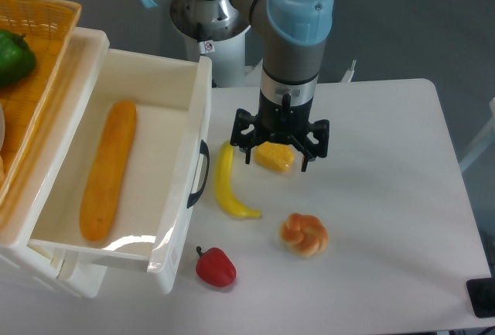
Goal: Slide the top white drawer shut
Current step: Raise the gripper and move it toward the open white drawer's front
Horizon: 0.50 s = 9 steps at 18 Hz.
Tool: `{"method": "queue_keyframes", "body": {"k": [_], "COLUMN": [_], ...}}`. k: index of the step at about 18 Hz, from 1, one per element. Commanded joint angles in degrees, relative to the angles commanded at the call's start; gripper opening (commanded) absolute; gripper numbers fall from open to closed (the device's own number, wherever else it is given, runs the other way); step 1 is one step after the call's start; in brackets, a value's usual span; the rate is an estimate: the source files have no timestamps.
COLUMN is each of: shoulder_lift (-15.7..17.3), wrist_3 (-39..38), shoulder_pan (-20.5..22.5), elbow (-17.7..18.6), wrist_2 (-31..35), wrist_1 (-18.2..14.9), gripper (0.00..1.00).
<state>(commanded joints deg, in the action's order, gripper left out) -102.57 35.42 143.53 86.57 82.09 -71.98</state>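
At frame left, the top white drawer (176,99) is sitting pulled well out of the cabinet, open tub facing up, curved black handle (200,174) on its front facing the table. A long orange bread loaf (108,169) is lying lengthwise inside it. No readable brand or text anywhere; only a small red-and-white sticker (207,46) is showing on the arm base, too small to read.

The gripper (276,152) is hanging over the white table (387,165), right of the drawer front and apart from it, not touching the handle. Its black fingers (246,135) are standing spread wide, high above a yellow block (274,157) on the table, not touching it.

Between handle and gripper, a banana (226,186) is lying on the table. A knotted bun (303,234) is sitting below the gripper, a red pepper (216,267) near the drawer's front corner. An orange wicker basket (42,49) is sitting on top of the cabinet at far left, holding a green pepper (14,56).
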Motion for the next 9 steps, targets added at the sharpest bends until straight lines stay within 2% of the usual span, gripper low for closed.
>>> {"method": "queue_keyframes", "body": {"k": [9], "shoulder_lift": [-1.4], "wrist_3": [0.1], "shoulder_pan": [-0.4], "elbow": [-0.1], "wrist_2": [0.0], "wrist_1": [0.1], "gripper": [1.00]}}
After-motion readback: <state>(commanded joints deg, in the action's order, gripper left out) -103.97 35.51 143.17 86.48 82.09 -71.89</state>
